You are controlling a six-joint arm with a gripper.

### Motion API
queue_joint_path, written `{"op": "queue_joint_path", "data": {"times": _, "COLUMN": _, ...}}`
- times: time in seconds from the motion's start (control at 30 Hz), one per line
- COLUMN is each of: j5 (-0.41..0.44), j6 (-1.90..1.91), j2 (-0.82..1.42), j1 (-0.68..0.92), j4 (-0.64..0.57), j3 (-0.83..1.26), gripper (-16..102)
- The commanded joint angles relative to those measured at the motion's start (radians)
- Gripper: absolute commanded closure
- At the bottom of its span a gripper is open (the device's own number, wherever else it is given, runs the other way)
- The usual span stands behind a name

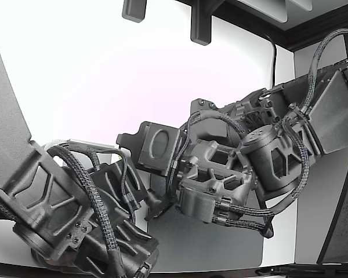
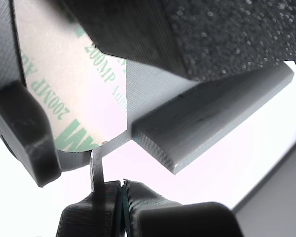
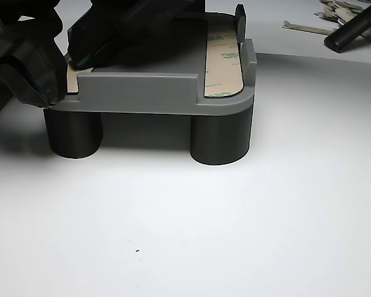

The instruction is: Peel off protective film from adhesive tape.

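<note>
A bright white table [image 3: 235,235] fills the other view, smooth and nearly bare, with a tiny dark speck near the front. At its far edge lie pale scraps [image 3: 334,15] of peeled strip beside a black rod [image 3: 355,28]. In the exterior view the background is washed-out white, with dark framing along the top and the view's right.

On the table stands a grey fixture [image 3: 148,93], a flat matte plate with a raised lip and rounded corner, carried on dark round legs [image 3: 221,139]. Its printed layer lines show in the wrist view. A strip of tape [image 3: 224,65] lies flat in the fixture at the other view's right end, its film cream with green lettering, its end rounded. A second piece of film [image 2: 74,94], same colour and print, shows close up in the wrist view, lying on the grey plate.

The pincer [image 3: 49,74] sits at the fixture's corner on the other view's left, black and coarse-grained, its tips at a tan edge of film; whether it grips cannot be told

Two dark arms [image 1: 232,168] with braided cables crowd the exterior view
</note>
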Motion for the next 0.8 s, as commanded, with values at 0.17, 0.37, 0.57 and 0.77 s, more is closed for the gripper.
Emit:
{"op": "queue_joint_path", "data": {"times": 0.17, "j5": 0.006, "j6": 0.002, "j2": 0.015, "j1": -0.006, "j4": 0.000, "j3": -0.029, "gripper": 97}}
{"op": "queue_joint_path", "data": {"times": 0.37, "j5": 0.008, "j6": 0.002, "j2": 0.015, "j1": -0.006, "j4": 0.003, "j3": -0.031, "gripper": 97}}
{"op": "queue_joint_path", "data": {"times": 0.57, "j5": 0.008, "j6": 0.003, "j2": 0.009, "j1": -0.006, "j4": 0.005, "j3": -0.034, "gripper": 97}}
{"op": "queue_joint_path", "data": {"times": 0.77, "j5": 0.006, "j6": 0.005, "j2": 0.008, "j1": -0.006, "j4": 0.005, "j3": -0.035, "gripper": 97}}
